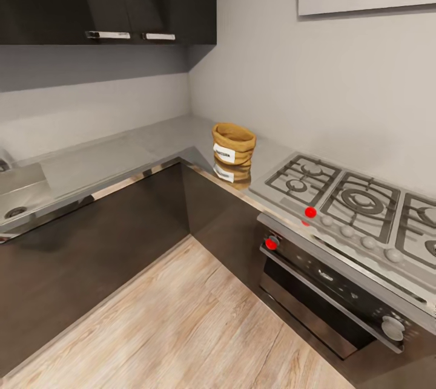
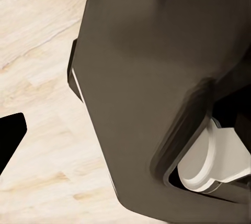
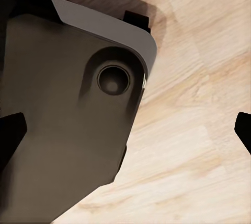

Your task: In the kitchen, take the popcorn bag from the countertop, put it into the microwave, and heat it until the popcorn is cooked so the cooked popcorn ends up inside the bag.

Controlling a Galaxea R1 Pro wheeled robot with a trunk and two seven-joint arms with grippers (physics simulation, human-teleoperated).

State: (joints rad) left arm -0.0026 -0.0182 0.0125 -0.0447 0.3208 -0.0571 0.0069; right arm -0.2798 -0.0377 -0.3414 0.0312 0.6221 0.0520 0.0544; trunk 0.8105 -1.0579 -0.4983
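From my head I look down on the L-shaped grey countertop (image 1: pixel 121 156) over dark cabinets, with the gas hob (image 1: pixel 357 204) set into it above one black oven (image 1: pixel 339 292), two red dots near the knobs; one popcorn bag (image 1: pixel 233 144) stands upright at the inner corner, just beside the hob, its white label too blurred to read. My right gripper (image 3: pixel 128 130) hangs wide open over wooden floor (image 3: pixel 198 145), holding nothing; of my left fingers (image 2: pixel 10 138) I see one dark tip, so I cannot tell its state.
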